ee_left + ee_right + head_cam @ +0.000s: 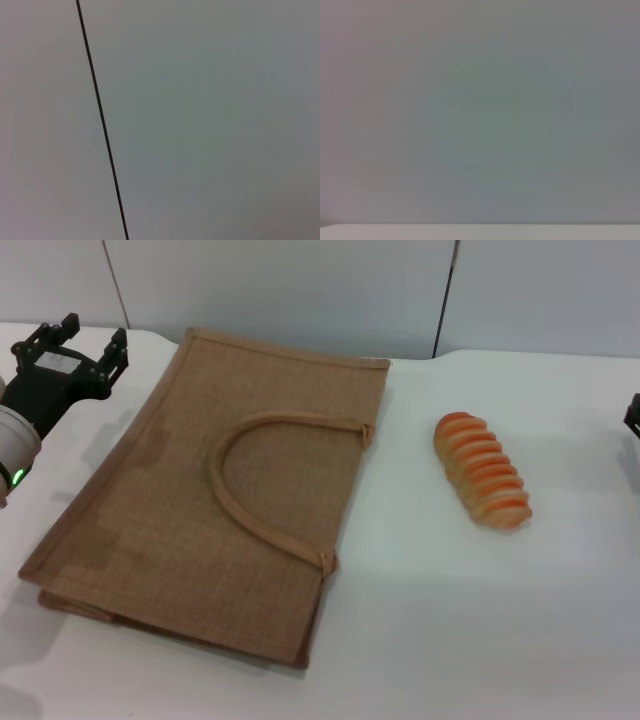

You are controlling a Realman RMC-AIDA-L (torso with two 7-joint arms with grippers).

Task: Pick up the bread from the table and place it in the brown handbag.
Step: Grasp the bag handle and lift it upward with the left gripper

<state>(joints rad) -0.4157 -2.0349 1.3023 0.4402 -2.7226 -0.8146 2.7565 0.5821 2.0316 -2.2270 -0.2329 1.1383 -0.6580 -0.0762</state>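
surface (500, 640): big white top, everything's on it
brown handbag (200, 500): lying flat, our left-centre
bread (481, 483): right of bag, long axis diagonal, nearer our right arm
left tool (70, 345): fingers spread, holding nothing, far-left
right tool (634, 415): barely peeking in, can't tell

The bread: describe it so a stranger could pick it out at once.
On the white table, a flat brown handbag fills the robot's left half. On the bare surface to its right, apart from the bag, lies the bread, a small elongated loaf. Its orange-brown ridged segments make it the only brightly coloured thing there.
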